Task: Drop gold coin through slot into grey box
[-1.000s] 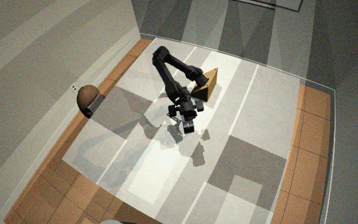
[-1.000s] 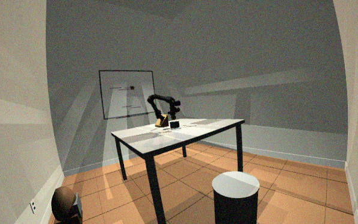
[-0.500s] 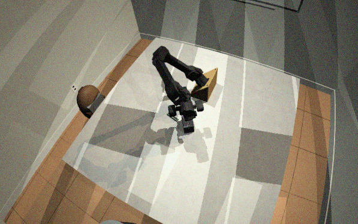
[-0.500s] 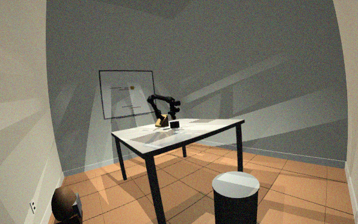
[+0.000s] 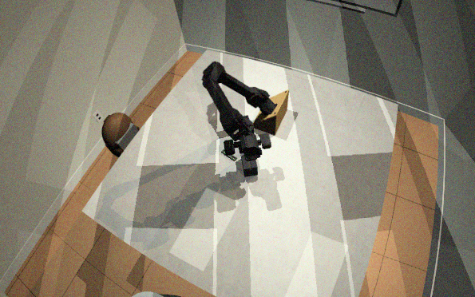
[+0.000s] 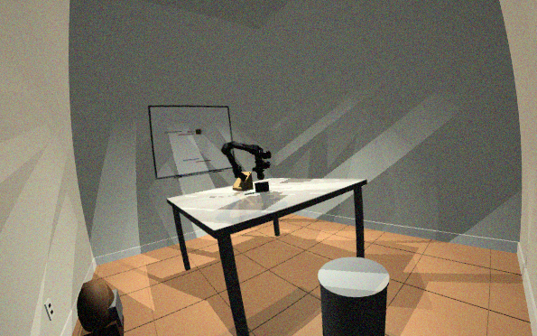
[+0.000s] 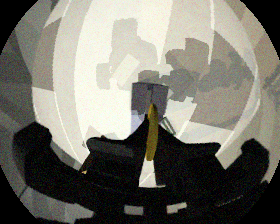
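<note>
My gripper (image 7: 148, 121) (image 6: 260, 175) points down and is shut on the gold coin (image 7: 152, 140). The coin shows almost edge-on between the fingers. The grey box (image 7: 140, 96) (image 5: 250, 171) (image 6: 262, 186) stands on the table under the gripper. In the wrist view the coin's far end overlaps the box's near part, roughly in line with the dark slot. The exterior view shows the fingertips a little above the box. The fingers hide part of the lid. The dark-green holder (image 7: 168, 126) (image 5: 229, 156) lies beside the box, with no coin in it.
The arm's yellow wedge-shaped base (image 5: 280, 108) (image 6: 243, 182) stands on the pale table (image 5: 277, 247) (image 6: 214, 219), behind the box. Shadows and bright light patches cross the table top. A dark bin-like cylinder (image 6: 354, 312) and a brown round object (image 5: 116, 128) (image 6: 95, 303) are off the table.
</note>
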`<act>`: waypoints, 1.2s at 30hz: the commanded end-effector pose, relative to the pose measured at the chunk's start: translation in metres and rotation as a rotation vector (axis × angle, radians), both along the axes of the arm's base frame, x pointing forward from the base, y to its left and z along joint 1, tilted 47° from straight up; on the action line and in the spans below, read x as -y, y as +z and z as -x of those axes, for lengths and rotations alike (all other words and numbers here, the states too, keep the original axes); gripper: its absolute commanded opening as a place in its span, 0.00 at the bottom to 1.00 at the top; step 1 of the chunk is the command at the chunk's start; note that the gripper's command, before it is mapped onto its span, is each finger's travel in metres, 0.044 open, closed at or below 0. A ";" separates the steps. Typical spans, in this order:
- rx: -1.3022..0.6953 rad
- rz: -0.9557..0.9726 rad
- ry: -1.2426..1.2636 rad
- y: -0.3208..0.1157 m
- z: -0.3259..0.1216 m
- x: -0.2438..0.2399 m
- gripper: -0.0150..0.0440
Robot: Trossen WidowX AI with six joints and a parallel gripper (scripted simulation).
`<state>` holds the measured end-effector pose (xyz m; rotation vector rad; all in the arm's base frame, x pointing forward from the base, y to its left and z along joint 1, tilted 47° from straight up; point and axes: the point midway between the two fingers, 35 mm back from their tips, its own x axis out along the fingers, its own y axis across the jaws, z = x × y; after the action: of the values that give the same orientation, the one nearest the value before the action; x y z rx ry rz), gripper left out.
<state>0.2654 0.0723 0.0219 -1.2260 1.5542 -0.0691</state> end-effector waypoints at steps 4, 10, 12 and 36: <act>0.001 -0.001 0.000 0.000 0.000 0.000 0.25; -0.002 0.000 0.003 -0.002 0.000 0.003 0.25; -0.004 0.000 0.005 -0.003 0.001 0.003 0.25; -0.004 0.000 0.005 -0.010 -0.001 0.011 0.25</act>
<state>0.2666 0.0635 0.0135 -1.2238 1.5531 -0.0633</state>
